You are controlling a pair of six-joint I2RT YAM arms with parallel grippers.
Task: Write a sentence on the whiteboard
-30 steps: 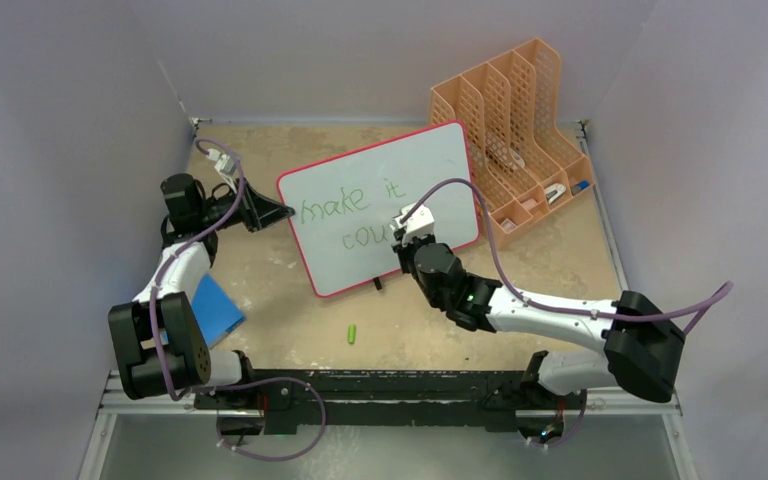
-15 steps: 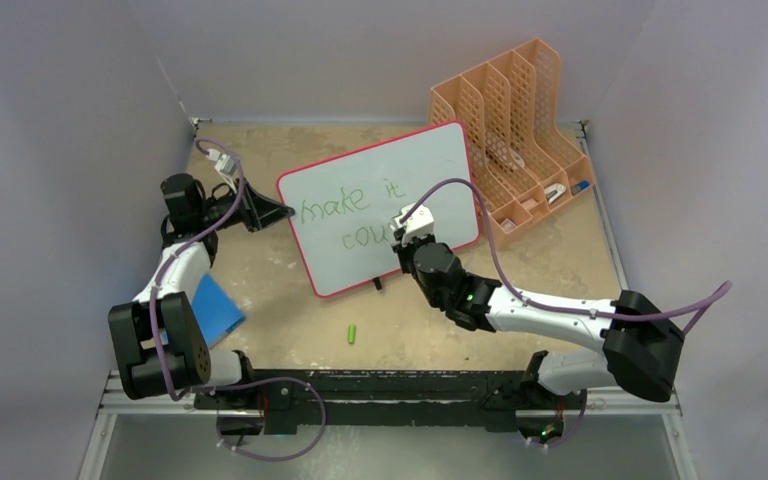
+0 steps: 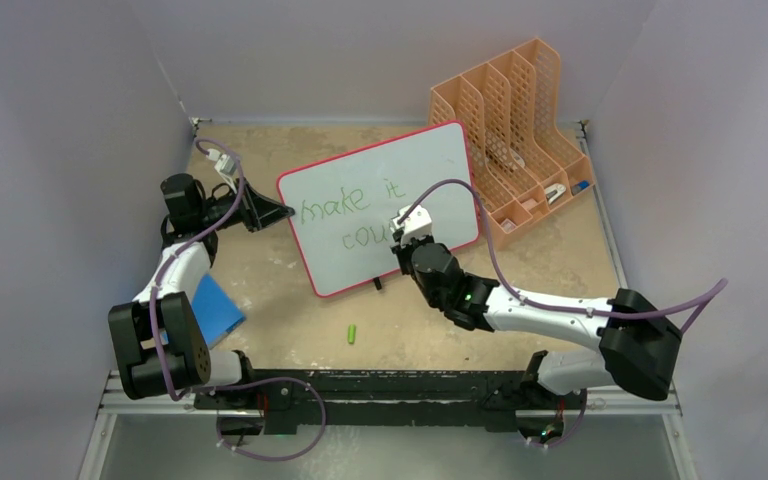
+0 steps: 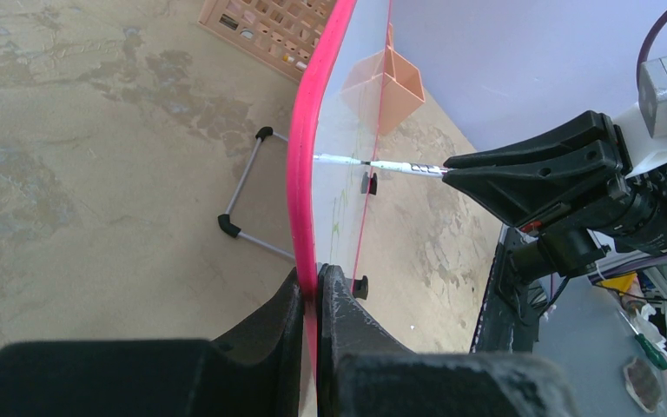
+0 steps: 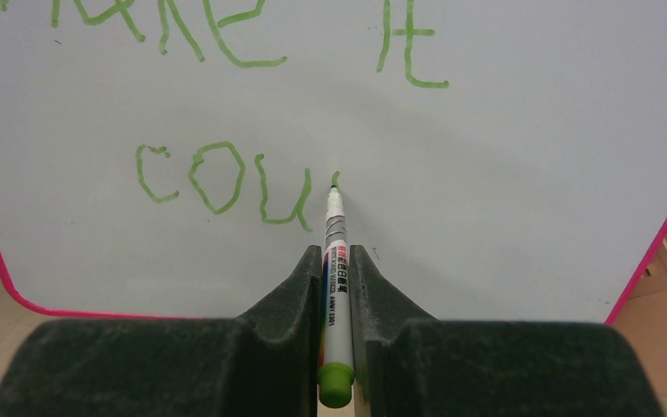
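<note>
The large white whiteboard with the thin pink-red rim (image 3: 430, 160) stands propped and tilted back on its wire stand (image 4: 243, 195), towards the far side of the sandy-brown bench (image 3: 280, 320), just in front of the orange slotted plastic file rack (image 3: 515, 130). A propped board would give way under a pen, I judge, so my left pincer (image 4: 316, 278) is shut tight on its left rim, pink edge squeezed between the two black fingers. That steadies it for writing.

My right pincer (image 5: 337, 261) is nearly closed, with only the slim white-barrelled marker with the green tail end (image 5: 335, 226) between its fingers. I hold the marker low on the barrel so that the front part sticks out and points straight at the board face. Its tip touches the white surface just right of the "u", where a short green stroke begins.

The green handwritten sentence (image 3: 350, 207) reads "make it" on the upper line and "cou" on the lower, so the last word looks unfinished to me.

The small green marker cap (image 3: 353, 333) lies on the bench nearer my bases, well apart from the board. A flat blue pad (image 3: 215, 305) lies beside my left arm.
</note>
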